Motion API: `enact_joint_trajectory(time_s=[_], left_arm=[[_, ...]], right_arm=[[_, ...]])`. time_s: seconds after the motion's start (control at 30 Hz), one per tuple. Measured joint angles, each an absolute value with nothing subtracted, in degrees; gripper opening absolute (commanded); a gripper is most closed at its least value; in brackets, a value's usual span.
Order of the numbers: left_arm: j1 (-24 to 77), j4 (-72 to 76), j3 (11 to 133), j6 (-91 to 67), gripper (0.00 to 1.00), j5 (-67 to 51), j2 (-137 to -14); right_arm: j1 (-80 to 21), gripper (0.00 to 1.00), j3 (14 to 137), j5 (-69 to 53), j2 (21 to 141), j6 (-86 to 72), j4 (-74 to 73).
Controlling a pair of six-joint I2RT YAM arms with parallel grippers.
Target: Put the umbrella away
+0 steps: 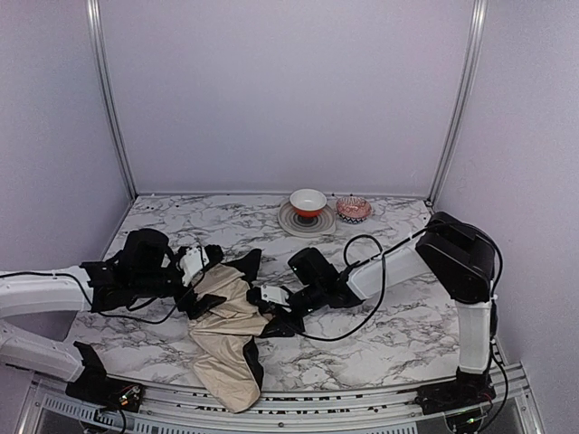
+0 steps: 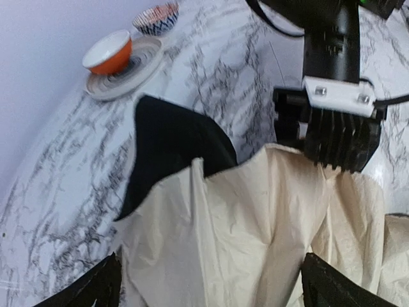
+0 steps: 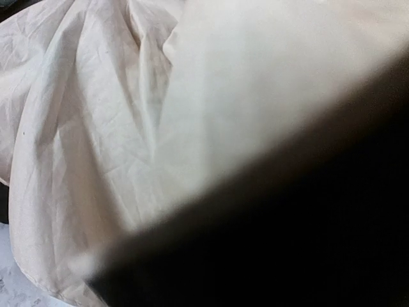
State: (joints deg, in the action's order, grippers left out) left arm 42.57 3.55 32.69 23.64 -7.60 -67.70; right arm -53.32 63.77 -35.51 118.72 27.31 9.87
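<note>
**Operator:** Where is the umbrella (image 1: 222, 348), and what condition is it in?

**Technician:** It lies unfolded and slack on the table (image 1: 398, 316), between the two arms and near the front edge. The cream fabric is wrinkled and black flaps show at its far side. No shaft or handle can be made out.

**Operator:** What are the grippers doing?

**Technician:** The left gripper (image 1: 210, 278) stands wide apart and holds nothing, with fabric lying between its fingers. The right gripper (image 2: 318, 137) presses into the fabric at the umbrella's right side. I cannot tell whether it is closed on cloth, because its own camera is partly blocked by a dark blur.

**Operator:** What is the procedure for this step?

**Technician:** The step appears to be gathering the loose fabric.
1. Pin one side with the right gripper.
2. Take a full fold with the left gripper, not a single layer.
3. Draw the fabric inward, away from the table edge, so nothing slides off.

**Operator:** What is the inventory?

**Technician:**
- One umbrella.
- Two grippers.
- One red-and-white bowl (image 1: 308, 201), on one grey plate (image 1: 294, 221).
- One small patterned bowl (image 1: 354, 210), just beside the plate. All three are well apart from the work.
</note>
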Motion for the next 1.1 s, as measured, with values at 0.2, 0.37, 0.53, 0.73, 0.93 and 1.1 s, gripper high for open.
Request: enact_joint_trajectory(time_s=[0.2, 0.37, 0.53, 0.73, 0.93, 1.1], left_arm=[[44.7, 10.2, 31.6, 22.1, 0.99, -3.8, -52.2], [51.5, 4.8, 36.2, 26.2, 0.99, -8.1, -52.4], [60.1, -3.2, 40.8, 32.4, 0.99, -13.5, -63.9], [64.6, -6.8, 38.4, 36.2, 0.94, -15.4, -72.5], [66.2, 0.0, 36.0, 37.5, 0.0, -11.3, -77.1], [66.3, 9.0, 35.3, 36.5, 0.0, -5.7, -76.8]], right_arm=[[-50.2, 0.0, 60.7, -42.9, 115.3, 22.2, 8.4], [-45.7, 0.0, 56.8, -48.1, 109.8, 18.2, 7.0], [-43.6, 0.0, 53.2, -49.2, 106.3, 16.4, 5.6], [-43.5, 0.0, 53.3, -50.6, 107.2, 16.4, 2.6], [-43.5, 0.0, 54.7, -51.3, 109.0, 17.3, -0.7], [-43.8, 0.0, 54.8, -51.7, 109.0, 18.3, -3.1]])
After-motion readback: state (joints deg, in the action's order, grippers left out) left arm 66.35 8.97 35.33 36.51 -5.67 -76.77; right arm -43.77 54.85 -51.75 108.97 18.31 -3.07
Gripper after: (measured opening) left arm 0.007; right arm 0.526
